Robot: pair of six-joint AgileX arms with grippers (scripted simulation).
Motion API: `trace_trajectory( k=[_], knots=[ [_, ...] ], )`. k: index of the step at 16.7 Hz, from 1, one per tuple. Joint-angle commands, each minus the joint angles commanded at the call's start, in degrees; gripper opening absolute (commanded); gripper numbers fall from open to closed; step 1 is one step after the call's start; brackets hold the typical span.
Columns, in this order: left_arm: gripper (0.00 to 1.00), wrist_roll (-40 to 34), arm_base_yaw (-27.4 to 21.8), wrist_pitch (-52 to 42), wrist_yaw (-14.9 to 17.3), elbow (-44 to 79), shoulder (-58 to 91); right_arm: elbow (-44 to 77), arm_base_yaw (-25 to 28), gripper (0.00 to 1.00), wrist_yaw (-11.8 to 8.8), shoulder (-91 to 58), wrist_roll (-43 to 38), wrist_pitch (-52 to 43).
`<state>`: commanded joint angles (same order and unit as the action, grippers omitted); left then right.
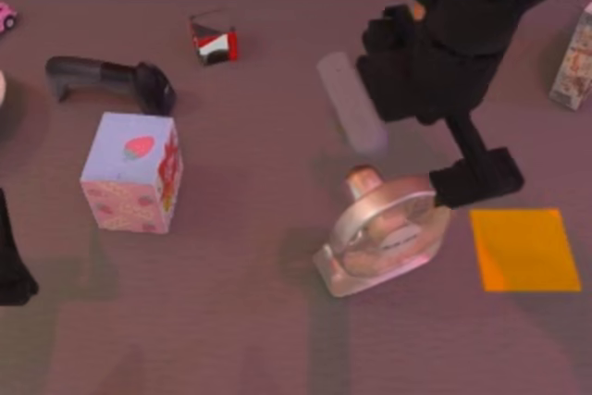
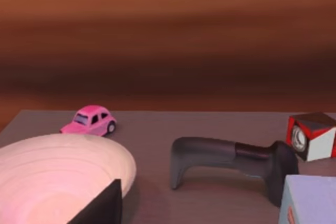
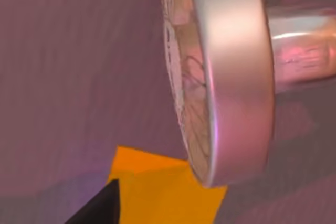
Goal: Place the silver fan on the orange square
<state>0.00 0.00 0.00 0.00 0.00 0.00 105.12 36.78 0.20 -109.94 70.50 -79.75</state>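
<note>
The right arm's black two-finger gripper is open by the ring guard of the small shiny silver-pink desk fan, not yet holding it. The fan is sitting right of the table's centre, just left of the flat bright orange square and apart from it. In the right wrist view the fan's guard is filling the frame, with the orange patch showing beyond it. The left gripper is idling at the table's left edge; I cannot tell how its fingers are set. Further left, a pink strawberry-print box and a dark handheld scanner are resting.
</note>
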Motion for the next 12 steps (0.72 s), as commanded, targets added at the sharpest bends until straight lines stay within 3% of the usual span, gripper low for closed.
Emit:
trace_trajectory(
  k=[4,12],
  knots=[
    [1.0,0.0,0.0,0.0,0.0,0.0,0.0,5.4,2.2,1.0,0.0,-6.1,4.0,-4.7],
    [1.0,0.0,0.0,0.0,0.0,0.0,0.0,2.8,2.1,1.0,0.0,-5.8,4.1,-2.2]
  ],
)
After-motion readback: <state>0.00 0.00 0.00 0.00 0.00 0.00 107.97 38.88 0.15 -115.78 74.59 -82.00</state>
